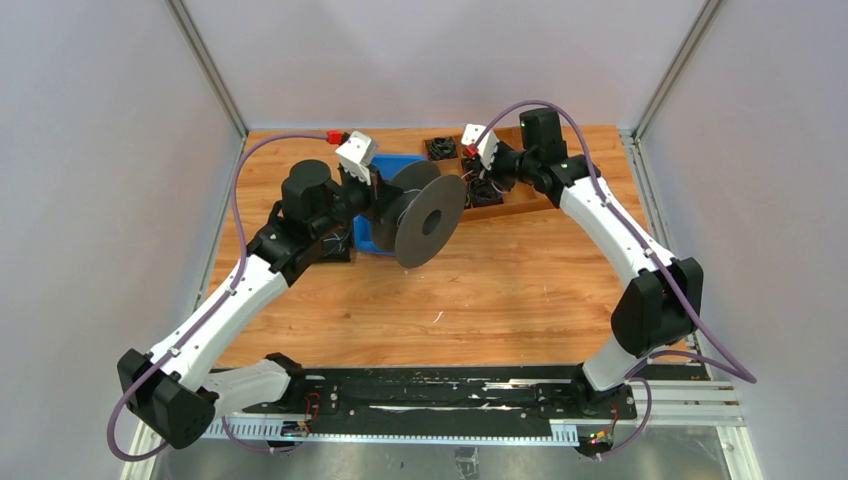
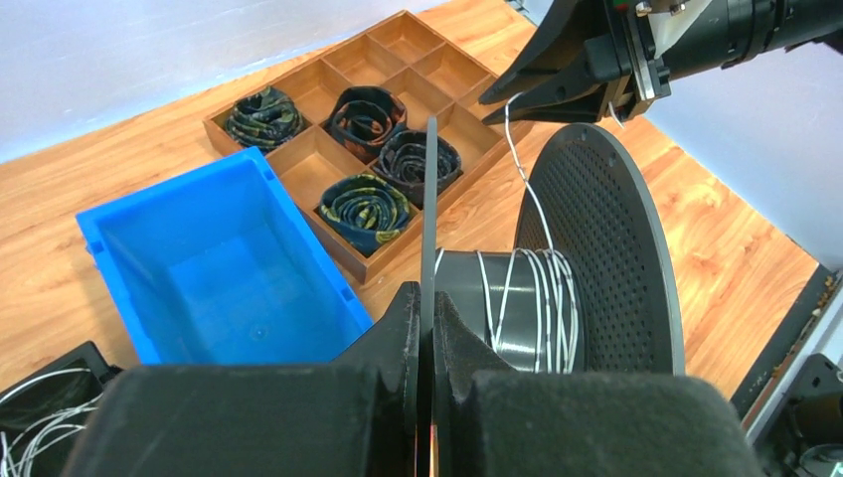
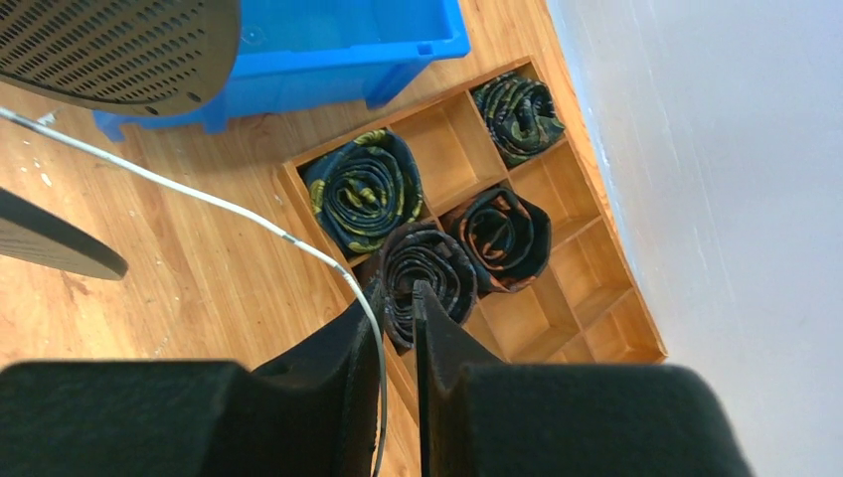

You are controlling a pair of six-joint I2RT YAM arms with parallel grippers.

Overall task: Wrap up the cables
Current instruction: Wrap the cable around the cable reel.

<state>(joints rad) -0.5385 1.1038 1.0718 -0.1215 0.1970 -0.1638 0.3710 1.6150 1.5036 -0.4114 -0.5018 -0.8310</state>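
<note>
My left gripper [image 2: 427,298] is shut on the thin near flange [image 2: 429,199] of a black spool [image 1: 430,222] and holds it above the table. Whitish-grey cable [image 2: 552,298] is wound in several turns round the hub. One strand [image 2: 524,184] rises from the hub to my right gripper [image 2: 502,99], which is just above the spool's perforated far flange [image 2: 606,248]. In the right wrist view the cable [image 3: 199,194] runs into the narrow gap of my right gripper [image 3: 398,293], along the left finger. The jaws stand slightly apart and do not pinch it.
A blue bin [image 2: 169,189] sits beside the spool. A wooden compartment tray [image 2: 398,40] behind holds several rolled dark fabric strips [image 3: 363,189]. A black holder with loose cable loops [image 2: 40,407] lies near the left arm. Grey walls enclose the table.
</note>
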